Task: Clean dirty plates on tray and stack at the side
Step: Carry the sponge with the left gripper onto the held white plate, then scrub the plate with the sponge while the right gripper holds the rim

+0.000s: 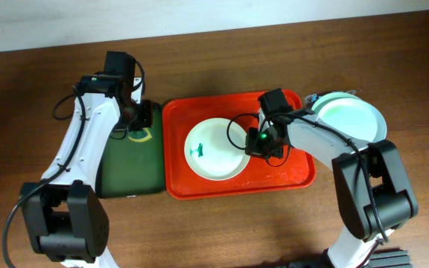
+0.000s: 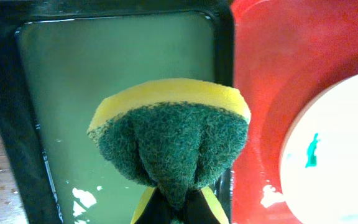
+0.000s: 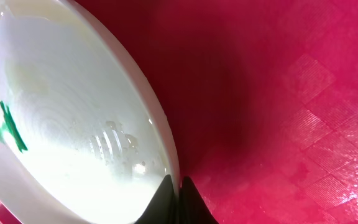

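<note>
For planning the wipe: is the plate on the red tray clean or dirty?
Dirty: a teal smear shows inside the plate in all views.

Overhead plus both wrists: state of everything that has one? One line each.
plate on tray: dirty, teal smear inside, rim pinched.
right gripper: shut on that plate's rim.
left gripper: shut on the sponge, over the green tray.
sponge: squeezed into a fold, scrub side facing the camera.
green tray: shallow liquid inside.
red tray: wet patches on its floor.
plates at the side: off the tray, no smear visible, count unclear.
</note>
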Robot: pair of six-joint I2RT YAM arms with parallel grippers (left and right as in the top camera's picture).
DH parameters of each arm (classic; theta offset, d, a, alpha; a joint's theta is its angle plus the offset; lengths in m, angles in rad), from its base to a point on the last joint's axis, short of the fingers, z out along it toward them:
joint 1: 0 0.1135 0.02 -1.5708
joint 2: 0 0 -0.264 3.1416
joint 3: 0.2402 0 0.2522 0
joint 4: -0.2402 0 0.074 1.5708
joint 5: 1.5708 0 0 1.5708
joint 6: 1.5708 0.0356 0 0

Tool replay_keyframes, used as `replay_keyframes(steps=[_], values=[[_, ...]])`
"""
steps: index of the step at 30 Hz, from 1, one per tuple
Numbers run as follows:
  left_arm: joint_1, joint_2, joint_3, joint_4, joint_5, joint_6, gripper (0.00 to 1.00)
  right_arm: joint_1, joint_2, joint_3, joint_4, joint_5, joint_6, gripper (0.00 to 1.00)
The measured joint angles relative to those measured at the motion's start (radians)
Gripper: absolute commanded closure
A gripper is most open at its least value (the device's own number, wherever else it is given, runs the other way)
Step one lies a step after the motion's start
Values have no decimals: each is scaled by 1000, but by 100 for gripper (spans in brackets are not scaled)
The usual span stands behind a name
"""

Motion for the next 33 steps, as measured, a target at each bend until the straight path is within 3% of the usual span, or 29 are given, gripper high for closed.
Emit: replay_keyframes(steps=[6,18,33], values=[[-20,0,-2,8,59,0,100,0,0,0,-1,0,0,96],[-263,78,-8,14,67,-12,100,0,0,-1,3,-15,0,96],[-289,219,-10,75,78,-47,100,0,0,-1,7,-15,0,96]])
